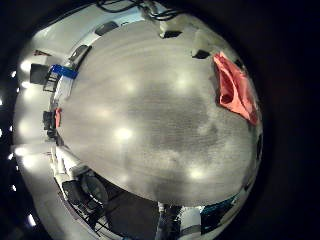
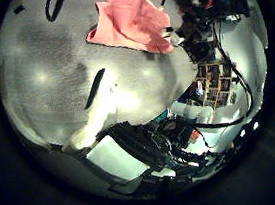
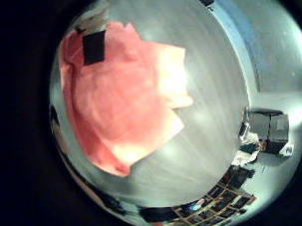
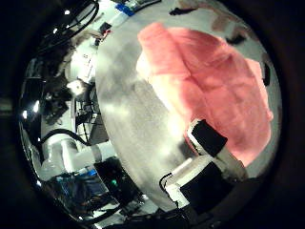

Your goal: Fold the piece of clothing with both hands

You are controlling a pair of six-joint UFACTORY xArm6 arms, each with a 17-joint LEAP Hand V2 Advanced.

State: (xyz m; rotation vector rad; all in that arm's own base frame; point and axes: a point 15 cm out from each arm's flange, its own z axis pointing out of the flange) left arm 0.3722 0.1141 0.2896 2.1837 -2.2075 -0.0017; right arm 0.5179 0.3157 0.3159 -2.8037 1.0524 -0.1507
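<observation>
The piece of clothing is a pink cloth lying on the grey table. In the right little finger side palm view the cloth fills much of the picture, spread out with one paler part folded over. In the right thumb side palm view the cloth lies close under my right hand, whose fingers reach out straight over it. My left hand is away from the cloth, with a straight finger showing. From it the cloth is small, near the table's edge, in the left little finger side palm view and the left thumb side palm view.
A small bare stretch of table lies between my left hand and the cloth. A blue object sits at the table's far edge. Shelves and equipment stand beyond the table. Dark parts of a hand stand by the cloth.
</observation>
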